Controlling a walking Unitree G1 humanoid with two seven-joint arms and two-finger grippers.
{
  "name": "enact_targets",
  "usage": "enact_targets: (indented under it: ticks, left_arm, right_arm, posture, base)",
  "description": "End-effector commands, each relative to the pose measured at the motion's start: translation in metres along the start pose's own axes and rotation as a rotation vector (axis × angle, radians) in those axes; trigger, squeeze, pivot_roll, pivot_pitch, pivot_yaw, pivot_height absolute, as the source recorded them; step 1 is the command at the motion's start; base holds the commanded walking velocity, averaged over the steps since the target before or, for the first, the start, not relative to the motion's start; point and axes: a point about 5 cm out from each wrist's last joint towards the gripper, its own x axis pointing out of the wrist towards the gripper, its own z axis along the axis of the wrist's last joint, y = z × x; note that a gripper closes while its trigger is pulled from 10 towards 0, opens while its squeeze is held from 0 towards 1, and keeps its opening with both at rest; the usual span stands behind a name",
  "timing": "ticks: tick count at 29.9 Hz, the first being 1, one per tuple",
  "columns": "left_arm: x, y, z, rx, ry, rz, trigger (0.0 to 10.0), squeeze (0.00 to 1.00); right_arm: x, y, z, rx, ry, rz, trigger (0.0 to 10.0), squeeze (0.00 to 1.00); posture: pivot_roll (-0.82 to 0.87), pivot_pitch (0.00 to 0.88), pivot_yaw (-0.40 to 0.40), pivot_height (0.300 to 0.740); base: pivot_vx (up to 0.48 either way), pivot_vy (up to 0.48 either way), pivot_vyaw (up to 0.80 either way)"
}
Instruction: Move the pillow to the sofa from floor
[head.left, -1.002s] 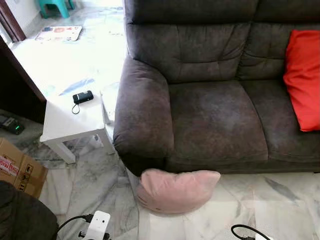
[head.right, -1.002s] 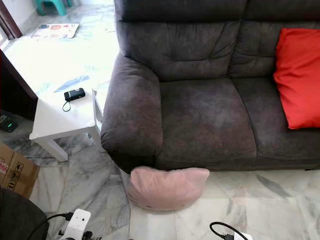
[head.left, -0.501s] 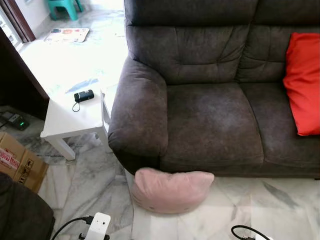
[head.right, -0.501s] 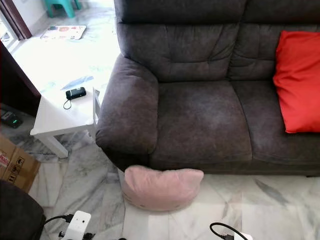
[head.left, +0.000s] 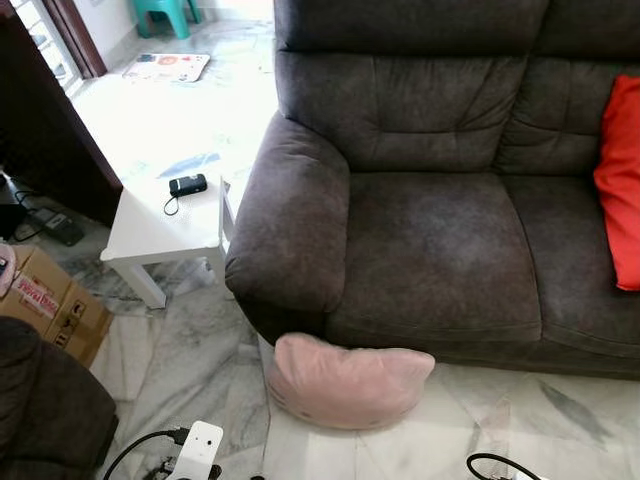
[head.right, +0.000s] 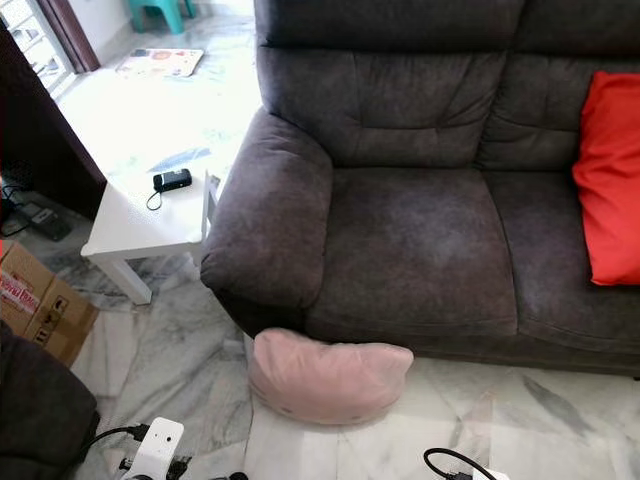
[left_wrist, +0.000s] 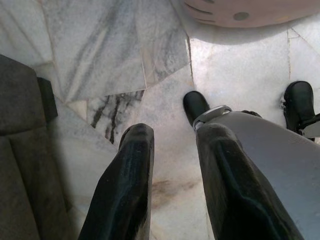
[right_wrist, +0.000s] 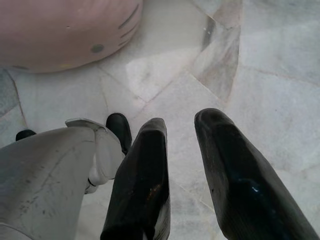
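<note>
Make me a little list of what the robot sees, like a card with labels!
pillow: pink, on the floor, leaning against the sofa's front
sofa: dark grey, seat bare
red cushion: on the sofa's right side
side table: white, left of the sofa, small black device on top
box: cardboard, far left
left gripper: open, over floor
right gripper: open, over floor

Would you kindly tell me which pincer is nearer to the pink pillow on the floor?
Right, it seems, narrowly. The right pincer hangs just short of the pink pillow; the left pincer hangs farther back.
</note>
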Motion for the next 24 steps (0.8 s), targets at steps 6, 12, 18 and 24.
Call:
enact_targets:
  ticks: [6,12,18,24]
  left_arm:
    - [-0.0012,-0.0015,-0.0049,0.029,0.011,-0.007,10.0,0.0]
    - [-0.0009,-0.0012,-0.0029,0.017,-0.001,-0.009,10.0,0.0]
    - [-0.0008,-0.0013,-0.0015,0.032,-0.011,-0.016,10.0,0.0]
    - [-0.0011,-0.0019,-0.0027,0.031,-0.009,-0.018,10.0,0.0]
  right_arm:
    - [-0.0025,-0.0035,-0.0062,0.019,0.01,-0.016,10.0,0.0]
    - [-0.0026,-0.0034,-0.0063,0.019,0.01,-0.013,10.0,0.0]
    - [-0.0027,-0.0037,-0.0062,0.021,0.007,-0.016,10.0,0.0]
    - [-0.0027,-0.0036,-0.0061,0.022,0.008,-0.008,10.0,0.0]
  posture:
    - [-0.05,0.138,-0.005,0.74]
    - [-0.05,0.139,-0.006,0.74]
    - [-0.05,0.137,-0.007,0.74]
    - [-0.05,0.138,-0.011,0.74]
  base:
    - [0.0,0.0,-0.39]
    - [0.0,-0.081,0.0]
    - [0.0,0.0,0.0]
    - [0.0,-0.351,-0.26]
